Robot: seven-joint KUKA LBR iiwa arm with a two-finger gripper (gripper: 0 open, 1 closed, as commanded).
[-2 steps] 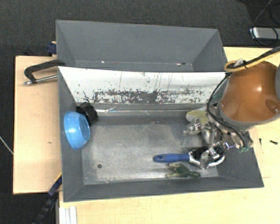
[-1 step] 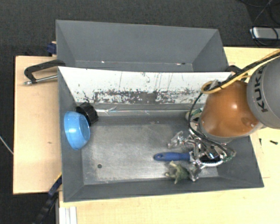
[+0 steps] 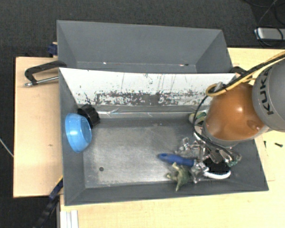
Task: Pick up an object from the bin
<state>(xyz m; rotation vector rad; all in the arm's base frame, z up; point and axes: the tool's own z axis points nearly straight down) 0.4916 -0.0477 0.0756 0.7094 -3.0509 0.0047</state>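
Look down into the grey metal bin [image 3: 133, 146] from above. Your robot arm comes in from the right, and its round orange cover [image 3: 230, 115] hangs over the right side of the bin. Below the cover, the shiny metal gripper [image 3: 197, 159] is down low in the near right corner. You cannot tell from here if the gripper is wide or narrow, because it sits in the middle of a small heap and blends in with it. You cannot tell if it holds anything either.

That heap is where the things to pick are. A long blue plastic stick [image 3: 173, 159] lies flat on the floor. It points left, and its right end is right at the gripper. Just in front of it, by the near wall, is a dull green toy figure [image 3: 180, 178]. To the right of the gripper is a black and white rounded thing [image 3: 217, 171], partly under the arm.

Well apart from these, on the left side, a light blue plastic bowl [image 3: 78, 133] leans on its side against the left wall. A black round cap [image 3: 89, 114] sits just behind the bowl, touching it. The floor has one tiny dark spot [image 3: 101, 169] near the front.
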